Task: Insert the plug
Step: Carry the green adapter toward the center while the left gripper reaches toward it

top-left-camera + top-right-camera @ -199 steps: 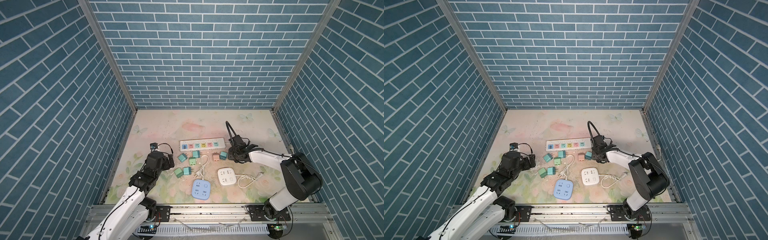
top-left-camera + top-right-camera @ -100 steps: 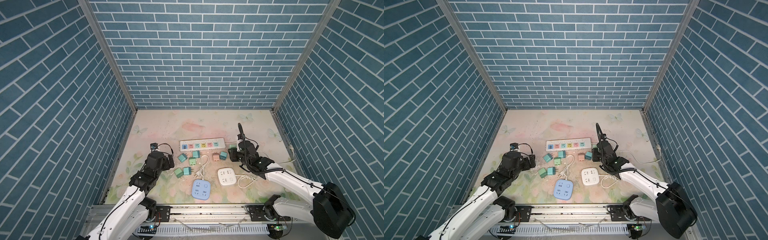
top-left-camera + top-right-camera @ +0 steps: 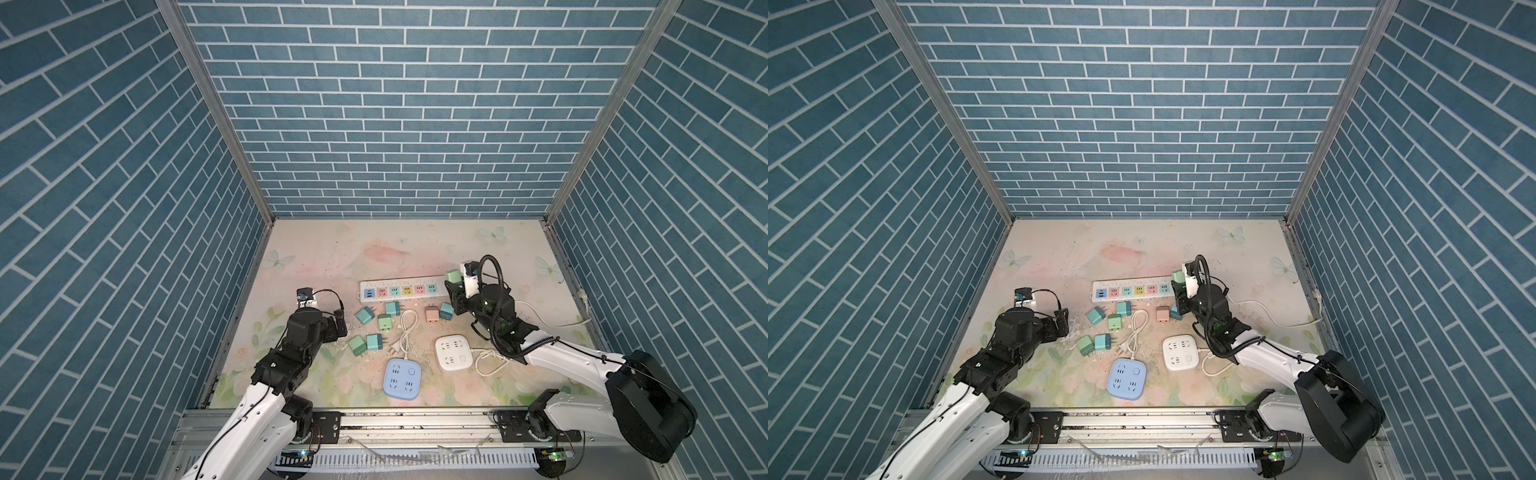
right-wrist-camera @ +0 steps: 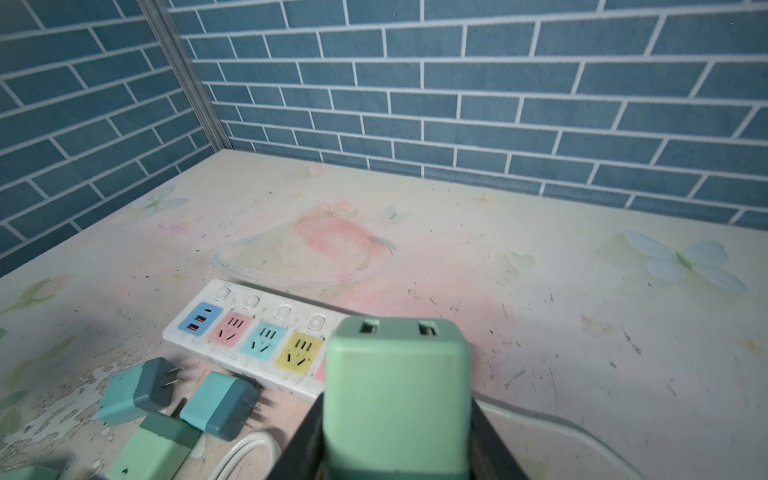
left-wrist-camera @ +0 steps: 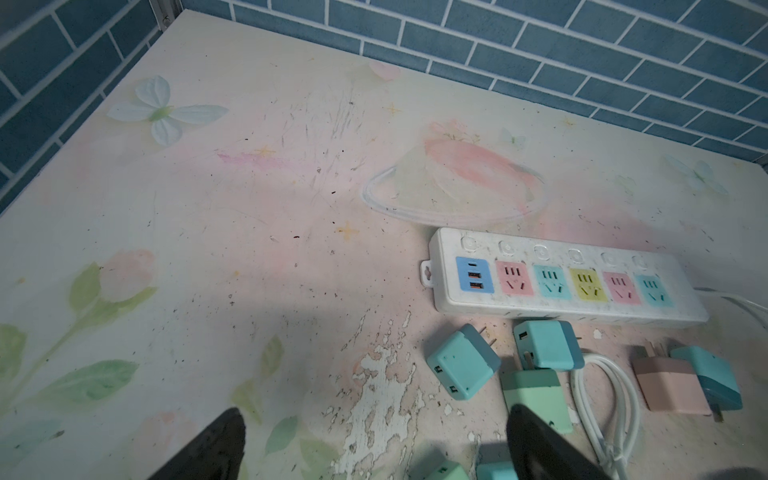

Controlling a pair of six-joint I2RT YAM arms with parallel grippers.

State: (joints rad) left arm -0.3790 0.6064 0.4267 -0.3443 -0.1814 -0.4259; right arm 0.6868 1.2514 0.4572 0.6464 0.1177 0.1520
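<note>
Plug [image 4: 397, 390], USB end outward, gripped lengthwise by right gripper [image 4: 395, 453]; left gripper [image 5: 376, 415] wide apart

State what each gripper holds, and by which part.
The right gripper clamps the green plug by its opposite sides, USB end sticking out; the left gripper is open, empty.

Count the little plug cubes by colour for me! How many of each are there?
Teal plug adapters: 4
Green plug adapters: 3, one of them held in the right pincer
Pink plug adapter: 1
Total: 8
</note>
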